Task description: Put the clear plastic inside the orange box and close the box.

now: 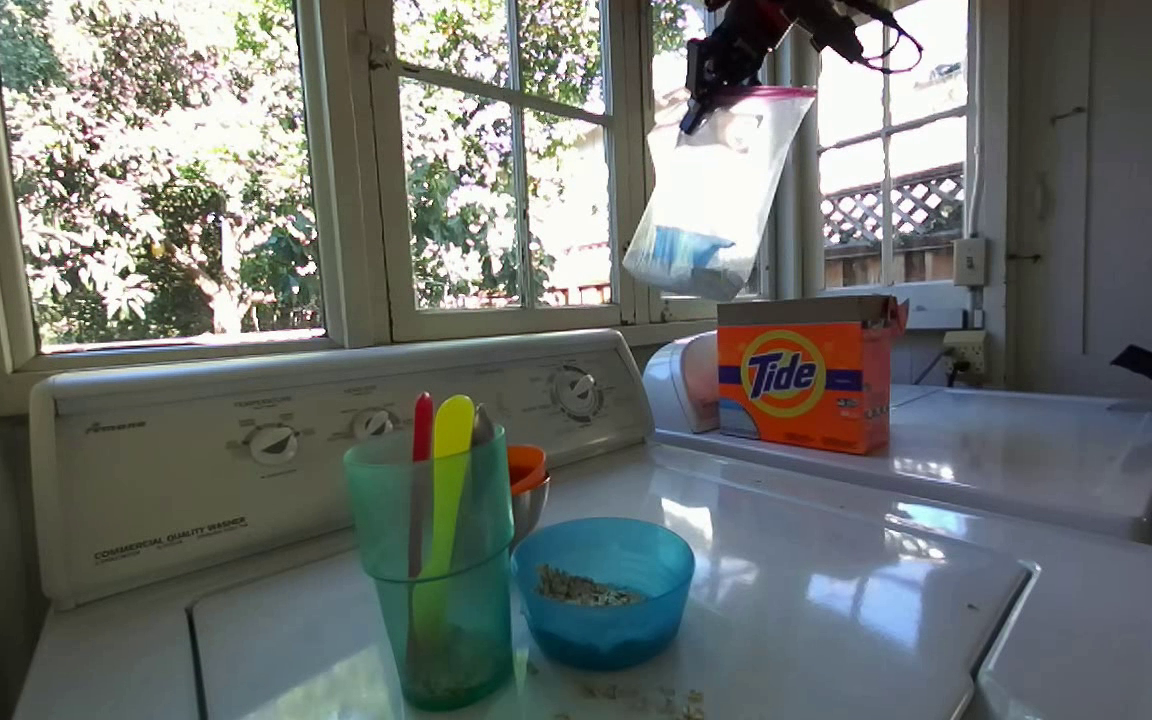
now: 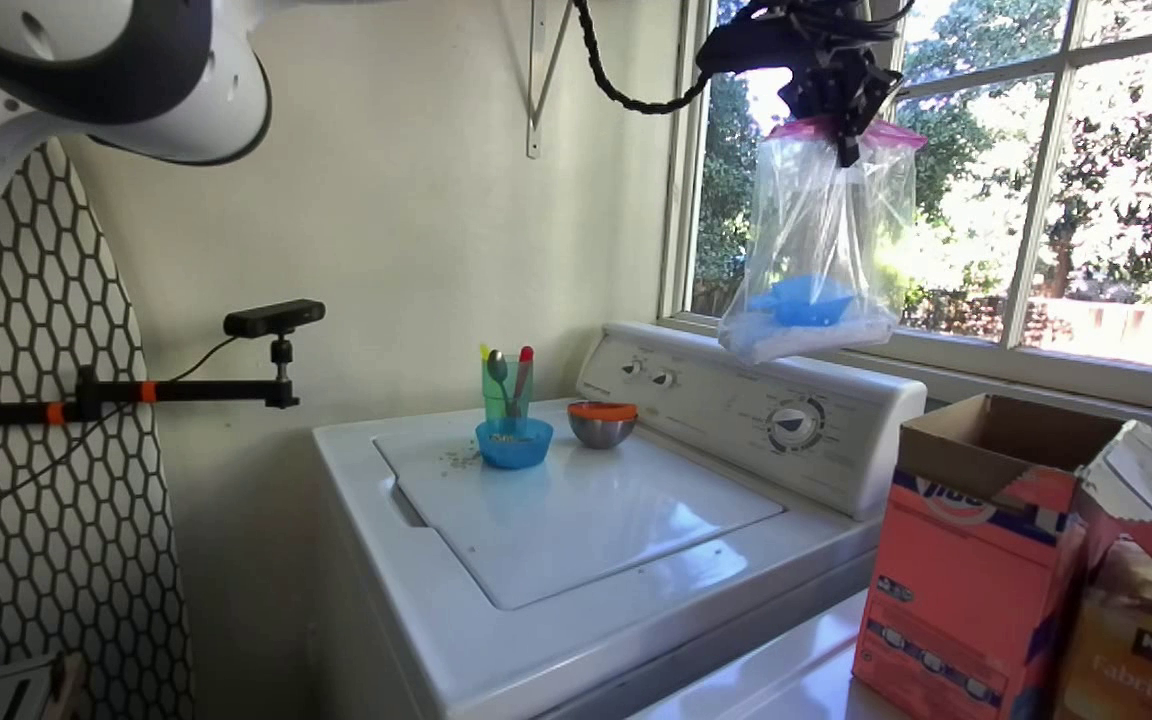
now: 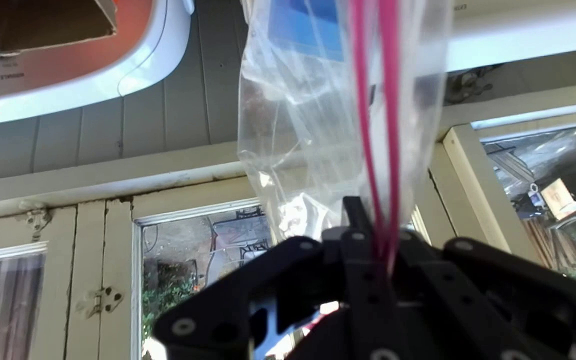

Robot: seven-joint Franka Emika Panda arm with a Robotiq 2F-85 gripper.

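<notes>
A clear plastic zip bag with a pink top edge shows in both exterior views (image 1: 721, 190) (image 2: 796, 235); blue and white contents lie at its bottom. My gripper (image 1: 696, 115) is shut on its top edge, and the bag hangs in the air. In the wrist view the bag (image 3: 303, 120) runs up from my fingers (image 3: 375, 225). The orange Tide box (image 1: 816, 385) stands upright with its top open. In an exterior view the box (image 2: 956, 590) is lower and to the right of the bag, its torn lid flap (image 2: 1146, 480) folded outward. The box's inside bottom is hidden.
A Kirkland box (image 2: 1146, 640) stands beside the orange box. The washer holds a green cup with utensils (image 1: 431, 570), a blue bowl (image 1: 604, 600) and a metal bowl (image 2: 601, 428). The washer's control panel (image 2: 736, 400) and windows (image 2: 976, 200) stand behind.
</notes>
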